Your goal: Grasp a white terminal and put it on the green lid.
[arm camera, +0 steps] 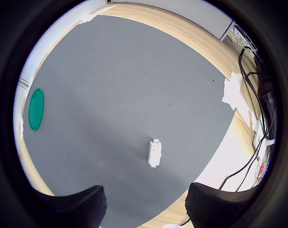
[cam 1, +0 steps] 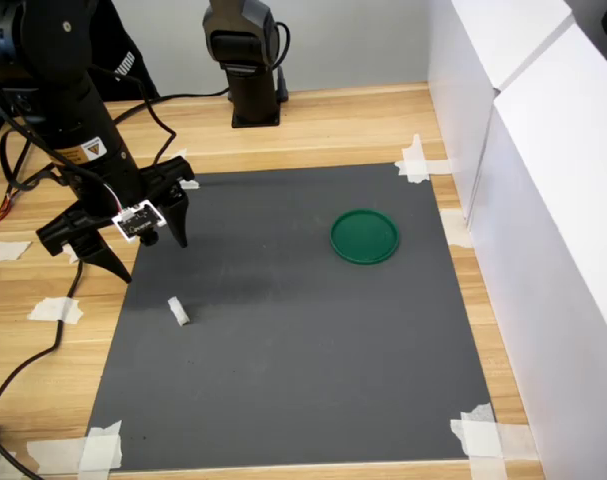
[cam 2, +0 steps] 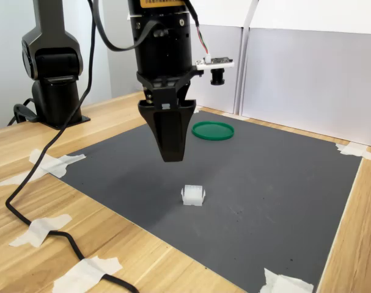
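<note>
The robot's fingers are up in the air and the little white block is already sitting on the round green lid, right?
Not quite. The small white plastic terminal block lies on the dark grey mat, far from the flat round green plastic lid, as the first exterior view shows. The fingers are indeed up in the air.

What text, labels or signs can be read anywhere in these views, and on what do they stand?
None reads for certain.
Yellow sticker on the arm: print too small.
Camera board at the wrist: dark marking, blurred.
White lettering on a black thing behind the arm, first exterior view: perhaps "puma", unsure.
Yellow strip atop the arm, second exterior view: cut off, unreadable.
</note>
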